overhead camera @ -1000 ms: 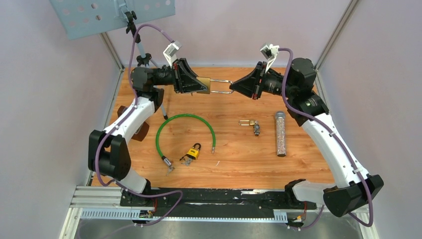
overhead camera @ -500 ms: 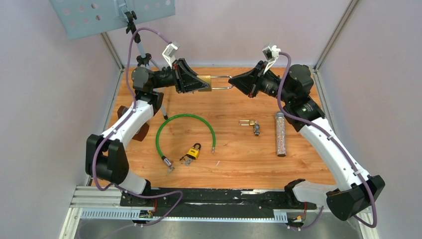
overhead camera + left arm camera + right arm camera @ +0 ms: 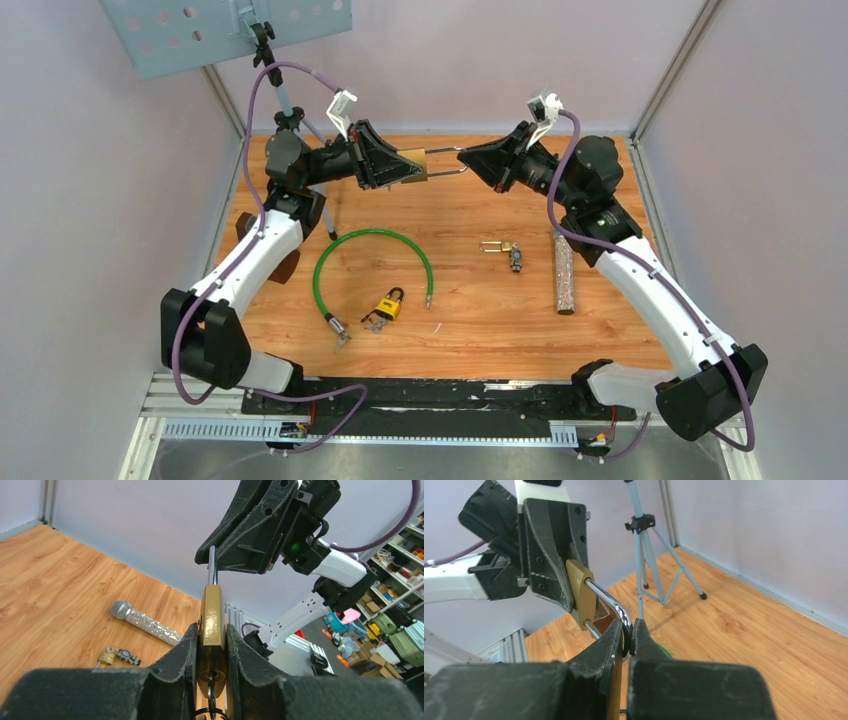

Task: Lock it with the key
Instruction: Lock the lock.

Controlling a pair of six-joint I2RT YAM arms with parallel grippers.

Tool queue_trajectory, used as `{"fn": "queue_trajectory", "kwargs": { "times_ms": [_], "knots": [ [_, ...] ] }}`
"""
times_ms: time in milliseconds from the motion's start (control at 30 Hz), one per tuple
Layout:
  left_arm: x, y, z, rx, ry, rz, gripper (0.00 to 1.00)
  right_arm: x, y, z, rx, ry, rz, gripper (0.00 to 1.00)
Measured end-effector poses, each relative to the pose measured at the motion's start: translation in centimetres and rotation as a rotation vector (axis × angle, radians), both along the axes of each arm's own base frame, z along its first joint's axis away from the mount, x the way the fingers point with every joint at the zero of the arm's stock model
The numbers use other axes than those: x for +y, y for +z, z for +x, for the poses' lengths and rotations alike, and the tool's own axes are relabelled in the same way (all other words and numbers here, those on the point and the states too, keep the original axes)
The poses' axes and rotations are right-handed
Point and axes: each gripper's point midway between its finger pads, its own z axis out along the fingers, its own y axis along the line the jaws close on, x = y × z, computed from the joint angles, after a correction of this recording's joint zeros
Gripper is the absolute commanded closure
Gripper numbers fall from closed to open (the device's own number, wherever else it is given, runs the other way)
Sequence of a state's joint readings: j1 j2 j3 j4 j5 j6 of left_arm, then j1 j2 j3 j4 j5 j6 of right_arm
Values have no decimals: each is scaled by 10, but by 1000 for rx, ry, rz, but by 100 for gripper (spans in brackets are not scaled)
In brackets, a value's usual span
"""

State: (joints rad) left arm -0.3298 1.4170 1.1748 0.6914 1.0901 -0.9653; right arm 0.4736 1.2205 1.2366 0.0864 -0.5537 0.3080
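A brass padlock (image 3: 410, 165) with a long steel shackle (image 3: 447, 164) is held in the air at the back of the table, between both arms. My left gripper (image 3: 398, 167) is shut on the brass body (image 3: 212, 617); a key on a black ring sits in its keyhole (image 3: 213, 676). My right gripper (image 3: 470, 160) is shut on the bend of the shackle (image 3: 621, 611), with the brass body (image 3: 582, 594) facing it. Both legs of the shackle sit in the body.
On the wooden table lie a green cable (image 3: 372, 265), a yellow padlock with keys (image 3: 387, 305), a small brass padlock with a key (image 3: 503, 250) and a glittery microphone (image 3: 564, 268). A tripod (image 3: 290, 110) stands at the back left.
Both grippers have shifted the padlock slightly toward the back, and it stays about level. The right arm's elbow has swung left. The table objects have not moved.
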Motion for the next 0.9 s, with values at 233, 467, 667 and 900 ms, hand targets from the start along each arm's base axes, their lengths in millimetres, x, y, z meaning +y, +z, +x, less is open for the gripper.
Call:
{"fn": "queue_trajectory", "kwargs": {
  "times_ms": [233, 467, 667, 900],
  "knots": [
    [-3, -2, 7, 34, 43, -5, 100, 4, -3, 13, -51, -106, -10, 100],
    [-7, -2, 18, 62, 104, -19, 100, 4, -4, 27, -110, -198, -35, 100],
    [-7, 2, 22, 69, 129, -29, 100, 6, -5, 31, -164, -267, -57, 100],
    [-10, 13, 27, 57, 152, -45, 100, 3, 3, 34, -213, -326, -61, 100]
  ]
}}
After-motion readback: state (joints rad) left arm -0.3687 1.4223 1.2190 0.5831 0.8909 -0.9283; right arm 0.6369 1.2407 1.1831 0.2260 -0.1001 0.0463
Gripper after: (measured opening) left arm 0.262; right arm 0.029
